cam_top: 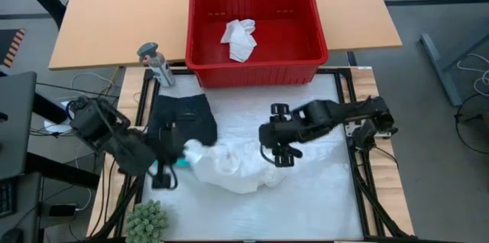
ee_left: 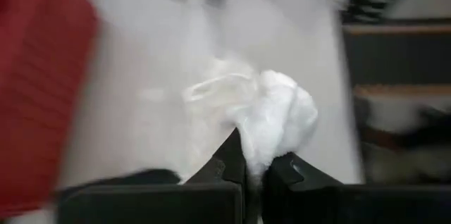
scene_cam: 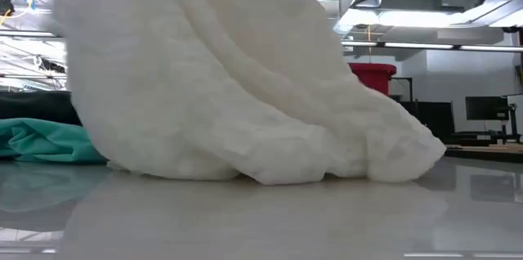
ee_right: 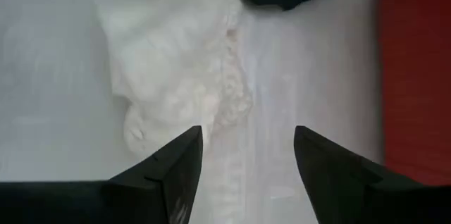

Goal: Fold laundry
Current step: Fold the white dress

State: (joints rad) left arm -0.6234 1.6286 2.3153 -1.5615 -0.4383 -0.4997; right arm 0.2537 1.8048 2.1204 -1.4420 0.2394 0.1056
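Currently the left pincer (cam_top: 170,168) is raised over the left edge of the white work surface of the table (cam_top: 321,205), fingers (ee_left: 232,164) pinched narrow on a fold of the white garment (cam_top: 233,165); in the left wrist view cloth bulges up right between the two dark fingers. White garment hangs from the raised left pincer, its lower end on the table and stretching toward the right pincer (cam_top: 281,155). Right pincer hovers over the garment's right end, jaws spread wide, holding nothing; right wrist view shows the cloth below and ahead of its open fingers (ee_right: 176,164). Black shorts-like garment (cam_top: 183,117) lies flat just beside the white one, toward the red basket (cam_top: 256,75). Teal garment (cam_top: 182,163) peeks out under the white one's left end, touching it; low view shows it behind the white heap. Another white cloth (cam_top: 240,38) sits crumpled inside the red basket. Small green fuzzy plant (cam_top: 147,222) stands at the near left corner; a grey spray bottle (cam_top: 156,63) stands by the basket's left end.
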